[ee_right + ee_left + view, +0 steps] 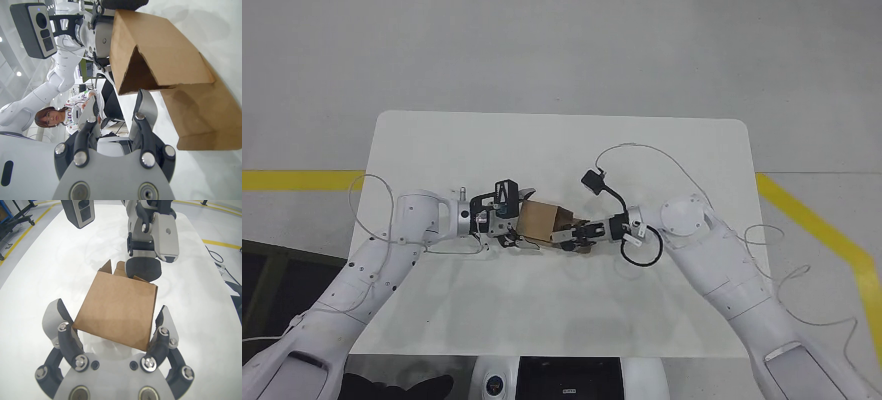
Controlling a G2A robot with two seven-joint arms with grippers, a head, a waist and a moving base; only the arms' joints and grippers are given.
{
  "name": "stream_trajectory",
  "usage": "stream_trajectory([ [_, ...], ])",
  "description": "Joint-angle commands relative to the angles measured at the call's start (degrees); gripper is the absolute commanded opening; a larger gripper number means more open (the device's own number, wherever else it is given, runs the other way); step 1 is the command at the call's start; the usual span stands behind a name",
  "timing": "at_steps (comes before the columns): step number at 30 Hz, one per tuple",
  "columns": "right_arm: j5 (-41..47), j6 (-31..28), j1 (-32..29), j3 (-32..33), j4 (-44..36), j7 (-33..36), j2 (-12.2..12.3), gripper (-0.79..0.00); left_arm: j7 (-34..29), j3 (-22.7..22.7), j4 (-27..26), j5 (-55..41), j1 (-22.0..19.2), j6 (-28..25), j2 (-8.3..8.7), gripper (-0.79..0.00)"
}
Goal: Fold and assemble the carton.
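Carton (pixel 117 306) of plain brown cardboard

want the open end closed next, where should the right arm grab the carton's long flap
Probably the long flap near its free edge, coming in from the open end. It juts out flat past the mouth of the carton, clear of both grippers, so the right gripper, jaws open, could straddle its thin edge while the left gripper holds the other end.

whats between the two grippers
the carton fills the stretch between the left gripper and the right gripper; the top view shows it
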Motion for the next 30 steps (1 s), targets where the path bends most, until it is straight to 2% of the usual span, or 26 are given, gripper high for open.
stream_trajectory([
  [1, 0.6, -0.3, 0.7, -0.9, 1.0, -0.4, -0.5, -0.431, 0.0, -0.1, 0.0, 0.1, 0.1, -0.1, 0.01, 0.000],
  [17, 4.0, -4.6, 4.6, -4.3, 8.4, 0.2, -2.9, -0.428, -0.7, -0.9, -0.2, 0.2, 0.7, -0.6, -0.13, 0.000],
  [30, 0.5, -3.8, 4.1, 0.8, 6.6, 3.4, -0.5, -0.413, -1.0, -1.6, -0.2, 0.5, 0.8, -0.6, -0.23, 0.000],
])
